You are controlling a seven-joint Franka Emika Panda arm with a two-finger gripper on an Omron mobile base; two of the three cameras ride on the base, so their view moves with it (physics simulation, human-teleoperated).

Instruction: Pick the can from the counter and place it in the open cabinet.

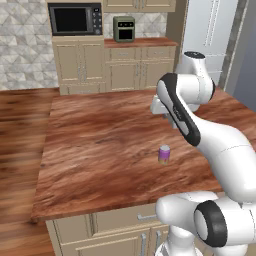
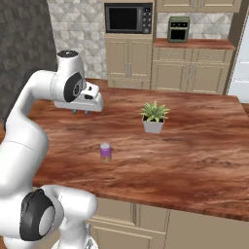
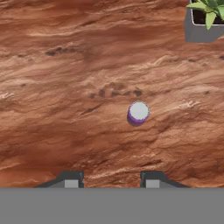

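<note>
The can (image 3: 138, 112) stands upright on the counter (image 1: 100, 145), untouched, well short of the plant (image 2: 154, 117). Your gripper (image 3: 112, 179) hangs high above it, jaws spread and empty. Nothing is done yet: descent, grasp, lift and cabinet placement all remain.

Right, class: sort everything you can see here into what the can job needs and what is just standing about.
Needed: can, upright on the counter; claw, open, held above the counter.

Standing about: potted plant, microwave, small green oven, fridge.
</note>
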